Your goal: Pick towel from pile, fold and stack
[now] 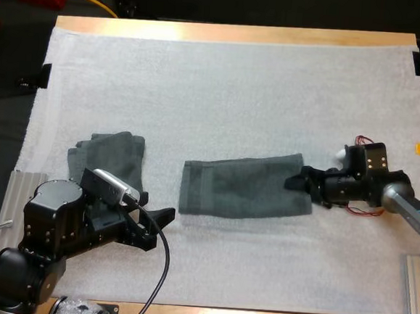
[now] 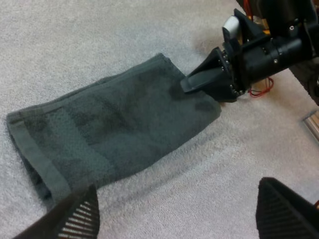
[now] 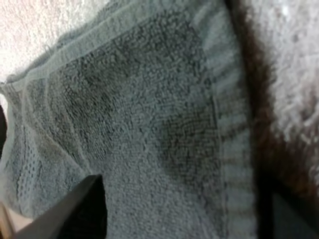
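At left, stack [image 1: 112,156] parked clear of the work; just beside it, left gripper [image 1: 159,227] hanging with jaws spread, empty, likely waiting. Mid-mat [image 1: 223,78], 1 towel [image 1: 240,185] lying flat, partly folded. At its right end, right gripper [image 1: 302,187], jaws apart over the hem, seemingly poised to grip.

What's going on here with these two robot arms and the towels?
The arms are partway through folding towels. One folded towel lies in the middle of the mat, with the right claw open over the end nearest that arm. The left claw is open and holds nothing, beside another towel on the left.
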